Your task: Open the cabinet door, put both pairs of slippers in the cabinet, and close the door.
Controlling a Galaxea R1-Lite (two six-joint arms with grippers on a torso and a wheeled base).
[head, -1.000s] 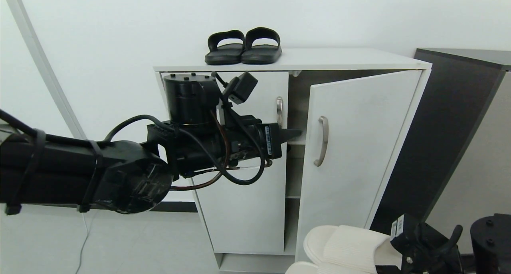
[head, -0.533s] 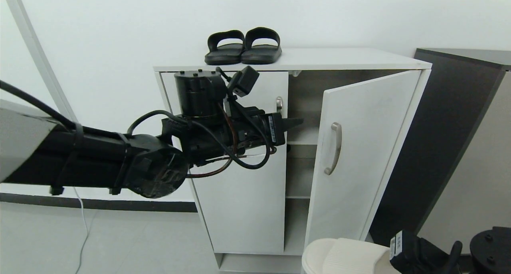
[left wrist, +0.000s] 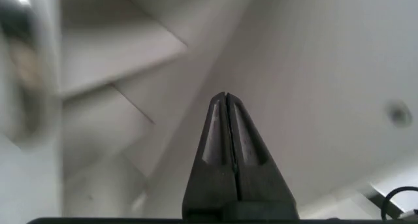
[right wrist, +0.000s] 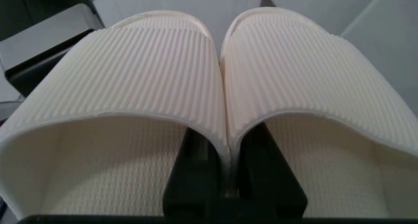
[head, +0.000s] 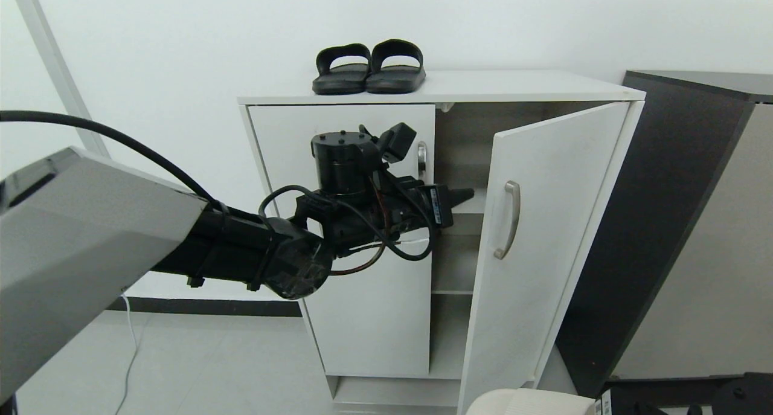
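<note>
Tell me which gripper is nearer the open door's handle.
Left. The left gripper sits level with the handle, at the open cabinet; the right gripper, clamping the white slippers, is far below it.

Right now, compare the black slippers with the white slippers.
The black slippers sit on top of the cabinet; the white slippers are clamped in the right gripper. The black slippers' straps look smooth; the white slippers' are ribbed. Both pairs sit side by side, outside it.
</note>
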